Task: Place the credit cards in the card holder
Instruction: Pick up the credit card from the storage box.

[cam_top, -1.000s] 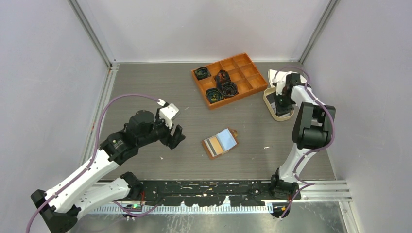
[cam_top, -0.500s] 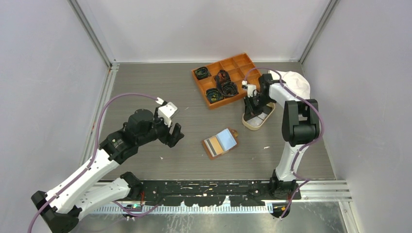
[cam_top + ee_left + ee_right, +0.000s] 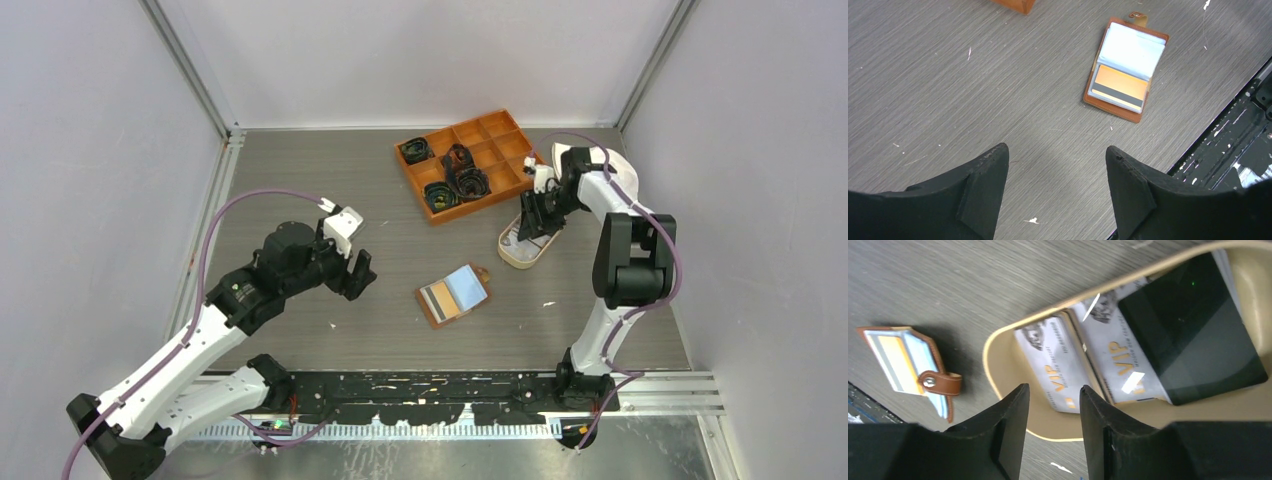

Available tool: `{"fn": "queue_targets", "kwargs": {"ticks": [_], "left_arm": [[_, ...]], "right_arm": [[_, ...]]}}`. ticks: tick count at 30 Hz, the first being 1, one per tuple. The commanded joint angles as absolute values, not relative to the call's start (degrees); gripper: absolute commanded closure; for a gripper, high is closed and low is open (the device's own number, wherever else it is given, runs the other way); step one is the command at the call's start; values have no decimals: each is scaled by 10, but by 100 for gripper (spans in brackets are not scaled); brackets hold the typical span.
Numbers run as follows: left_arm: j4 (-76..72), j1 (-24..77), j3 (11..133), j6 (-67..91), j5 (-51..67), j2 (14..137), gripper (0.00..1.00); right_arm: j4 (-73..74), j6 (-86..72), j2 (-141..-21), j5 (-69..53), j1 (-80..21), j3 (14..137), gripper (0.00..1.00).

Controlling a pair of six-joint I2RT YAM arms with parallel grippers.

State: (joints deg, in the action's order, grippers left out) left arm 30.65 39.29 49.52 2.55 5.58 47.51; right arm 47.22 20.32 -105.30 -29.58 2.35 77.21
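The left gripper [image 3: 356,276] hangs above the grey wood-grain table [image 3: 300,180] with its jaws spread wide and nothing between them. In the left wrist view only bare tabletop shows in the gap between its black fingers [image 3: 983,190]. The small brown leather card holder [image 3: 1125,67] lies open and flat well ahead of these jaws, off to the side of the finger on the right of that view. One half shows an orange card with a dark stripe [image 3: 1119,86], the other a pale bluish face. A corner of the orange compartment box [image 3: 1013,4] sits further ahead, at the view's top edge.

The right gripper [image 3: 1054,389] is poised over the near end of the beige oval tray [image 3: 993,355]. Its jaws stand narrowly apart and clamp nothing. Through the gap the tray floor and the edge of a card can be seen. The credit cards lie inside the tray, just ahead of the fingertips. Two pale cards marked VIP [image 3: 1048,360] lie side by side closest to the jaws, and a black card [image 3: 1193,330] lies partly over them, farther along the tray. The card holder is outside the tray, apart from it, on the side of the finger on the left of the right wrist view, snap strap [image 3: 938,382] showing.
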Motion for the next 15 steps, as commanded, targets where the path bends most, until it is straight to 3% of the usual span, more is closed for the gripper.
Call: {"fn": "queue_targets", "kwargs": {"ticks": [1, 7, 15], "left_arm": [[281, 390, 499, 22, 64, 474, 29], [281, 390, 499, 23, 69, 475, 29], [281, 390, 499, 24, 75, 473, 30]], "right_arm": [[471, 213, -1078, -262, 35, 793, 51], [496, 220, -1107, -271, 36, 807, 48], [556, 241, -1122, -325, 36, 826, 52]]}}
